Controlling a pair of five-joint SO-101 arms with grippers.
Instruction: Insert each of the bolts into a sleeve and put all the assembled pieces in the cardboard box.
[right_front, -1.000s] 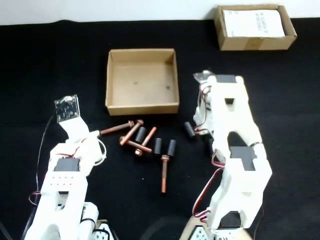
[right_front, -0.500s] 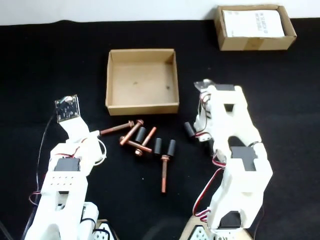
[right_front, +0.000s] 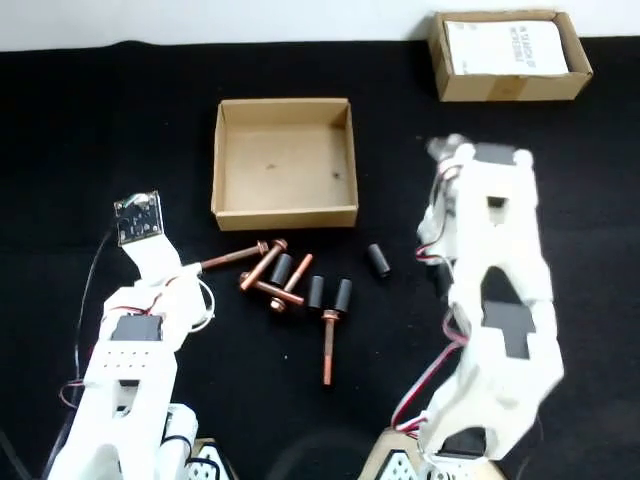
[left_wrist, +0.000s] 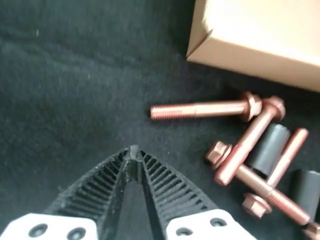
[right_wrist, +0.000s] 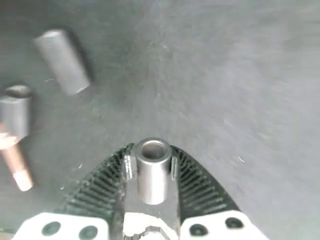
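1. The right arm (right_front: 490, 300) is smeared in the high view. It stands over its own claw and hides it from above.
2. The right claw (right_wrist: 152, 150) pinches the held sleeve (right_wrist: 151, 172) between its ribbed fingers. The sleeve's open end sits at the fingertips.
3. The left claw (left_wrist: 132, 150) is pressed together with nothing between its fingers. Whether the tips touch the table cover (left_wrist: 60, 100) cannot be told.
4. The edge sleeve (left_wrist: 307, 187) is cut off by the frame. It lies ahead of the left claw, far toward the other arm.
5. The nearest bolt (left_wrist: 200, 109) lies crosswise just ahead of the left claw, apart from the tips. Its threaded end is the closer end.
6. The cardboard box (left_wrist: 260, 35) stands beyond that bolt. Only one corner of it is in sight from the left wrist.
7. The crossed bolts (left_wrist: 250, 135) lie ahead of the left claw on the side toward the other arm. The middle sleeve (left_wrist: 270, 150) lies among them.
8. The loose sleeve (right_wrist: 62, 61) lies well ahead of the right claw, off to one side.
9. The near sleeve (right_wrist: 15, 115) lies closer on that side, with a bolt shaft (right_wrist: 15, 165) just beside it. Whether the shaft enters the sleeve cannot be told.
10. The second box (right_front: 510, 88), holding a printed sheet (right_front: 505, 45), stands well beyond the right arm.
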